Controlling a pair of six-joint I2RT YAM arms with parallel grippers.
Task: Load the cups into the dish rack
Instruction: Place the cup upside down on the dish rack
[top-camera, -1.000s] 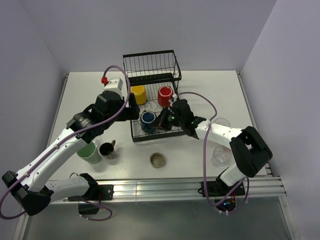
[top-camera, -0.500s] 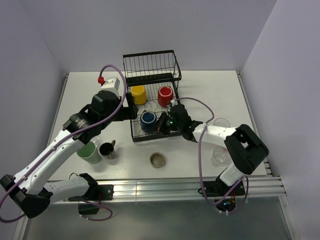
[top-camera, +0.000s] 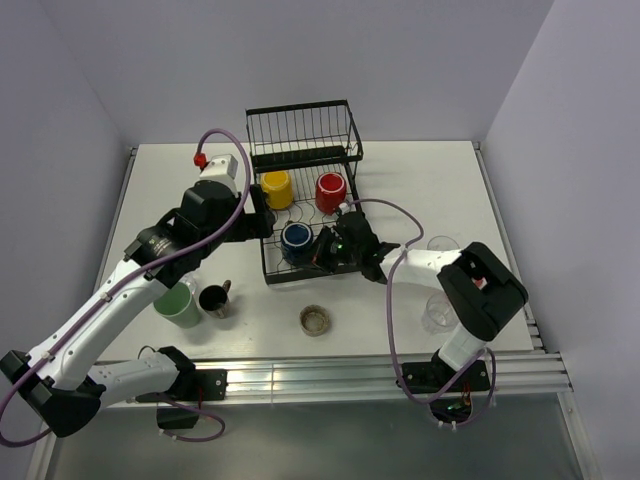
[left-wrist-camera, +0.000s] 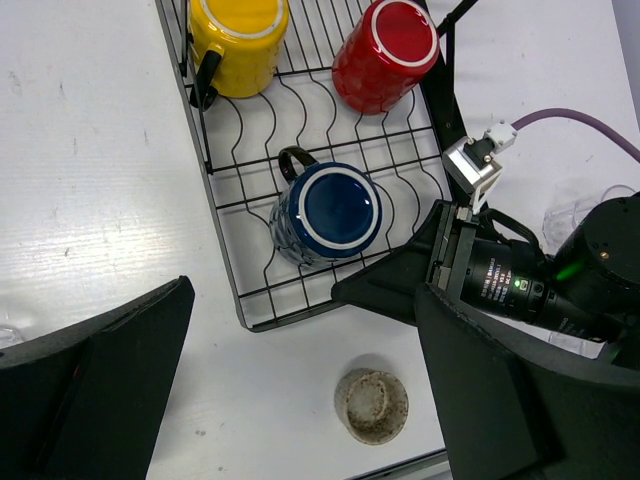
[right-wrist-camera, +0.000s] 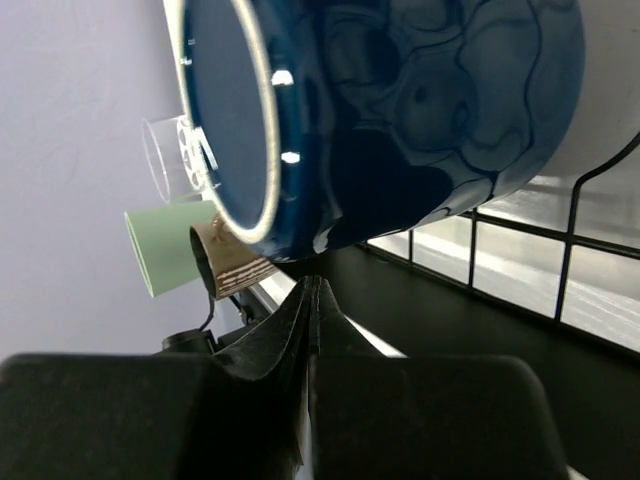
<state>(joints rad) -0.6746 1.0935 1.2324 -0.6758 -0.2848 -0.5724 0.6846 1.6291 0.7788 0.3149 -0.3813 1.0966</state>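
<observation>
The black wire dish rack (top-camera: 304, 128) stands at the table's back centre. A yellow mug (top-camera: 277, 189), a red mug (top-camera: 330, 192) and a navy mug (top-camera: 296, 240) sit upside down on its low part (left-wrist-camera: 225, 250). My right gripper (top-camera: 323, 247) is shut and empty, and its tip (right-wrist-camera: 312, 285) lies low beside the navy mug (right-wrist-camera: 400, 110). My left gripper (left-wrist-camera: 300, 400) hangs open above the rack's front left edge with nothing between its fingers. On the table are a green tumbler (top-camera: 178, 305), a black mug (top-camera: 213, 299) and a low brownish glass (top-camera: 315, 320).
Two clear glasses (top-camera: 441, 247) (top-camera: 440, 312) stand on the right, close to my right arm. Another clear glass (right-wrist-camera: 170, 150) shows behind the green tumbler (right-wrist-camera: 165, 250) in the right wrist view. The rack's tall basket section is at the back. Walls close three sides.
My right gripper has moved down a little at the rack's front, beside the navy mug. The left arm has drawn back slightly to the left. No cup has moved.
</observation>
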